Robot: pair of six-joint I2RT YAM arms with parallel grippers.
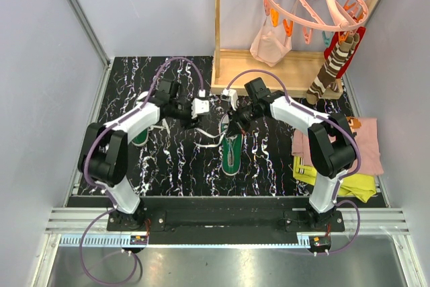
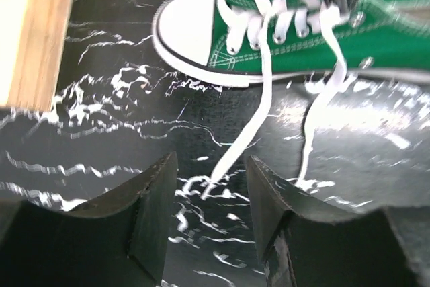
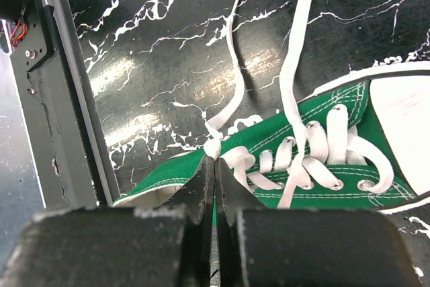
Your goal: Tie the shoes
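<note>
From above, one green shoe (image 1: 232,152) lay on the marbled tabletop (image 1: 175,166), on the arms' side of the wooden frame (image 1: 269,70) and below its left post. The second shoe (image 1: 141,136) lay well left of that frame, half hidden under the left arm. The left pincer (image 1: 201,107) and right pincer (image 1: 236,122) hung close together near the frame's left corner, over the green shoe.

In the left wrist view, the left pincer stood partly open with nothing between its fingers (image 2: 151,220). A loose lace (image 2: 248,132) trailed from the eyelets across the tabletop and ended just short of that gap, with the frame's wood at the far left.

In the right wrist view, the right pincer was fully closed. It pinched the other lace (image 3: 232,85) close beside the shoe's ankle opening, and that lace's tail ran on across the tabletop.

The canvas shoe was probably light and likely to slide if tugged. The flat laces looked limp and thin, so they were best taken a little back from the tip, flat side to the pads. No brand or writing could be read.
</note>
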